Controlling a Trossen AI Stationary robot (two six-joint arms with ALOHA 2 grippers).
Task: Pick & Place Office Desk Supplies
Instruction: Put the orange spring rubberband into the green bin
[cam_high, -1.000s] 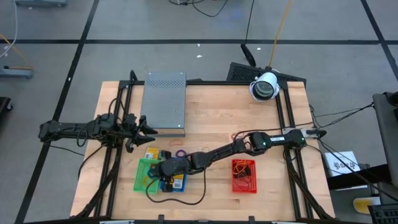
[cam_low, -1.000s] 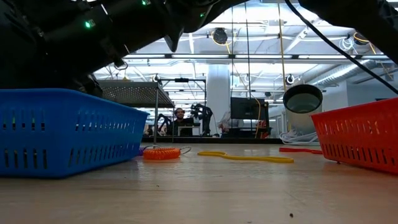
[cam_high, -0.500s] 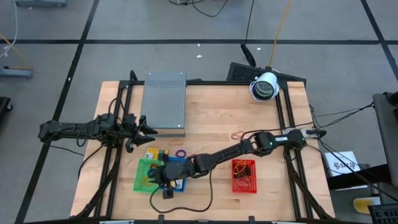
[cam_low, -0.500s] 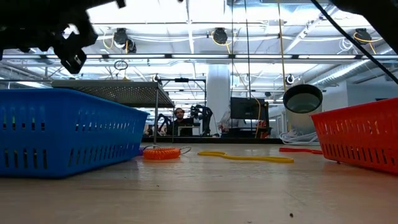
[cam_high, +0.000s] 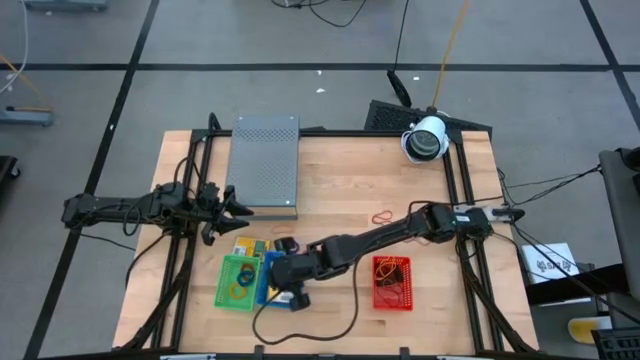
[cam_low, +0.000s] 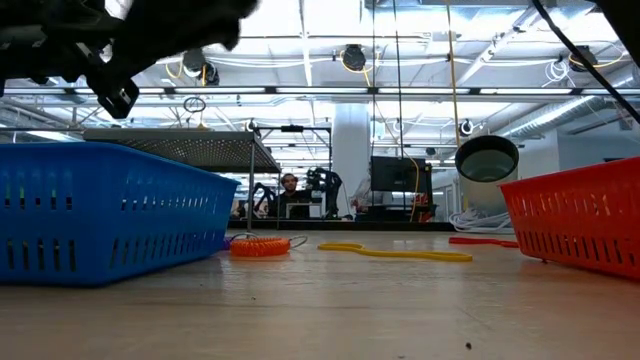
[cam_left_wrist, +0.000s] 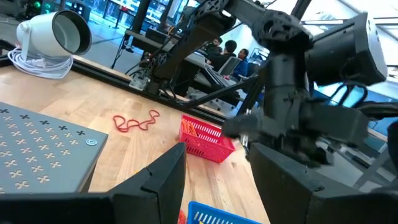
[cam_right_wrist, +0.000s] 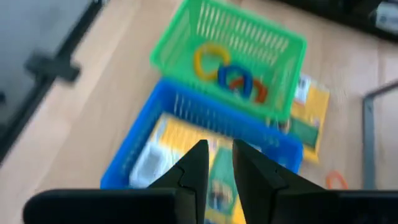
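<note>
1. The right end effector (cam_high: 291, 298) hangs over the front edge of the blue slotted plastic basket (cam_high: 270, 281); in the right wrist view its two dark fingers (cam_right_wrist: 194, 167) stand only a narrow gap apart, with nothing between them.
2. Blue basket: holds flat yellow packets with blue and green marks (cam_right_wrist: 219, 180). It sits on the wooden desk (cam_high: 350, 180), touching the green slotted plastic basket (cam_high: 238, 282) on the side toward the left arm.
3. Green basket: contains thin rubber-band loops, yellow, blue and orange (cam_right_wrist: 231, 76).
4. One more yellow packet (cam_right_wrist: 309, 111) lies on the desk just behind the green basket, half hidden by its wall.
5. Red slotted plastic basket (cam_high: 392, 283): well to the other side of the blue basket, with orange bands inside.
6. A loose red rubber band (cam_high: 381, 215) lies on the desk behind the red basket.
7. The left end effector (cam_high: 236, 208) waits just beside the grey perforated metal box (cam_high: 265, 165), fingers spread, empty.
</note>
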